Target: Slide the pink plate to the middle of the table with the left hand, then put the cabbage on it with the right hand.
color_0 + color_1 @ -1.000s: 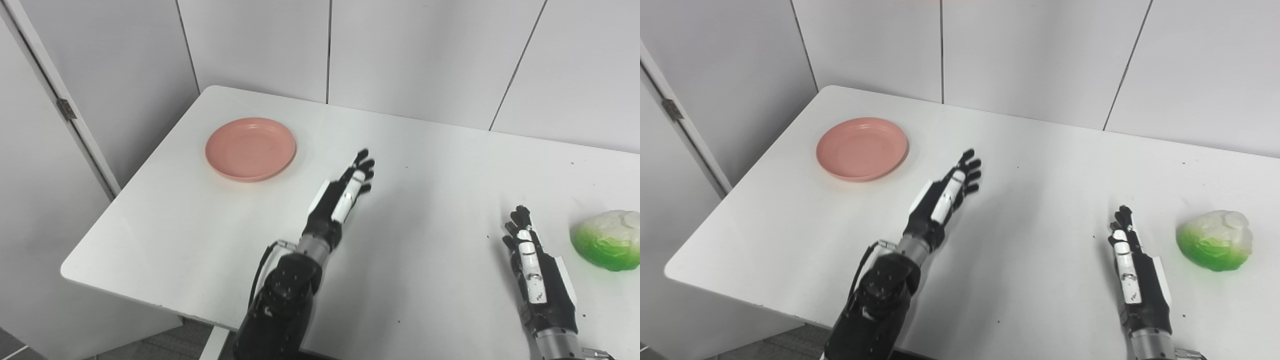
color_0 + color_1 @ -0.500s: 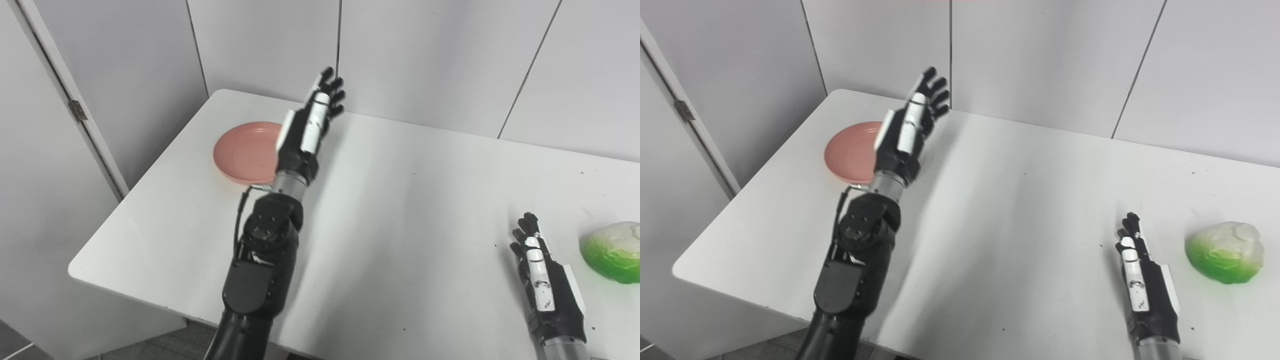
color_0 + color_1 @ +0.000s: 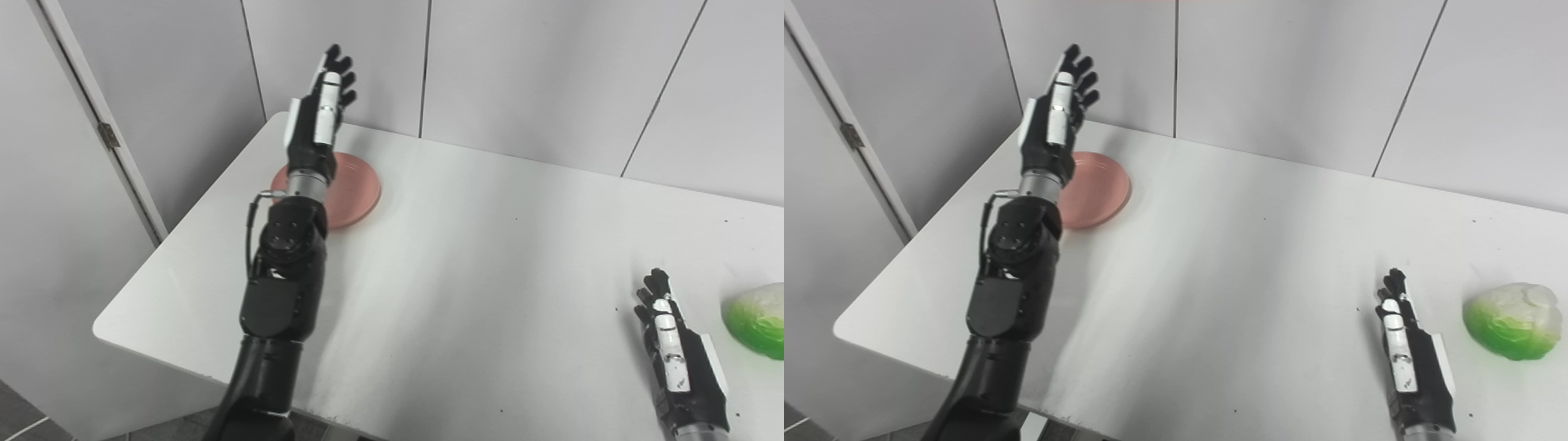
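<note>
So the left hand (image 3: 318, 116) is held spread over the pink plate (image 3: 352, 190); right hand (image 3: 1409, 355) is kept flat, empty, just beside the cabbage (image 3: 1513, 321)

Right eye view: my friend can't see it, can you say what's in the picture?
The robot's left hand is raised, open, above a pink plate at the far left of a white table. Its right hand rests open near a green cabbage.
</note>
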Motion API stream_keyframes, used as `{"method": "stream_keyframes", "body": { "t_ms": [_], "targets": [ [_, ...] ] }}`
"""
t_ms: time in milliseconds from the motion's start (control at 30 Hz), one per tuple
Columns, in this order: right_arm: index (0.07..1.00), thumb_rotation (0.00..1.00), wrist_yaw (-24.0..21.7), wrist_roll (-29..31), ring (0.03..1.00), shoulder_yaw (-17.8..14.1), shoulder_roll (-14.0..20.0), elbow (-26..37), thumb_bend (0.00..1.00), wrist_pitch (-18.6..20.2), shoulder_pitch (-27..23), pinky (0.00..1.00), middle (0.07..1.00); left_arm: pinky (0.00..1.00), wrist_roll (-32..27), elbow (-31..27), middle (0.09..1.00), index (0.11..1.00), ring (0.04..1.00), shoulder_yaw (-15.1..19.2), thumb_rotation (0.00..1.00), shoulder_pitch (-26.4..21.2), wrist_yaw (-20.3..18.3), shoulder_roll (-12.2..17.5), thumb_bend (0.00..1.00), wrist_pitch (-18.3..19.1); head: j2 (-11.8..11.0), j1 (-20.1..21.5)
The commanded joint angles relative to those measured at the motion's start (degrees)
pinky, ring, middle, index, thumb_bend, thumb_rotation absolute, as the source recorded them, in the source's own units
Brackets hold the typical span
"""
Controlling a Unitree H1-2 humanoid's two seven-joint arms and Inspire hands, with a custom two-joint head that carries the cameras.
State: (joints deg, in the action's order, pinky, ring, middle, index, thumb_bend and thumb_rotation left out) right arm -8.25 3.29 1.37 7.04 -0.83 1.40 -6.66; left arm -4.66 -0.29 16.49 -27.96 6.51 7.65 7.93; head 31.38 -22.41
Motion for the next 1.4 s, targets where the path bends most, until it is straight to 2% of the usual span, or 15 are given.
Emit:
{"method": "stream_keyframes", "body": {
  "t_ms": [0,200,433,700,933,1033,1367],
  "targets": [
    [1.0,1.0,0.0,-0.2,1.0,-0.3,0.5,-0.2,0.21,-0.1,-0.3,1.0,1.0,0.92,-0.6,-0.2,0.949,0.94,0.944,0.4,1.0,-3.6,0.5,1.6,0.44,-2.5,0.0,-0.1],
    [1.0,1.0,0.2,-0.8,1.0,-0.1,0.7,-0.1,0.21,-0.2,-0.2,1.0,1.0,0.92,-1.1,3.0,0.93,0.922,0.928,3.3,1.0,-4.1,1.5,5.4,0.44,-2.6,0.1,-0.3],
    [1.0,1.0,-0.3,0.1,1.0,-0.3,0.9,0.4,0.18,-0.1,-0.1,1.0,1.0,0.92,-3.5,7.8,0.937,0.931,0.935,6.1,1.0,-3.9,0.8,9.1,0.43,-4.6,0.5,-0.8],
    [1.0,1.0,-0.3,0.2,1.0,-0.3,1.0,0.8,0.17,0.3,0.0,1.0,1.0,0.95,-5.5,11.4,0.954,0.941,0.954,7.9,1.0,-2.7,0.8,12.1,0.43,-4.2,0.9,-0.8],
    [1.0,1.0,-0.3,0.7,1.0,-0.4,0.9,1.2,0.15,0.7,0.1,1.0,1.0,0.93,-6.3,17.3,0.938,0.927,0.94,9.6,1.0,-2.0,0.7,13.5,0.44,-6.3,1.1,-1.0],
    [1.0,1.0,-0.4,0.8,1.0,-0.4,0.9,1.2,0.16,1.1,0.1,1.0,1.0,0.95,-7.5,18.2,0.944,0.935,0.947,9.8,1.0,-1.6,0.1,13.5,0.45,-5.6,1.1,-1.0],
    [1.0,1.0,-0.5,1.0,1.0,-0.4,0.9,1.2,0.18,0.6,0.2,1.0,1.0,0.91,-8.4,24.3,0.912,0.908,0.911,9.5,1.0,-2.0,0.5,14.0,0.42,-4.6,1.4,-0.9]
  ]
}}
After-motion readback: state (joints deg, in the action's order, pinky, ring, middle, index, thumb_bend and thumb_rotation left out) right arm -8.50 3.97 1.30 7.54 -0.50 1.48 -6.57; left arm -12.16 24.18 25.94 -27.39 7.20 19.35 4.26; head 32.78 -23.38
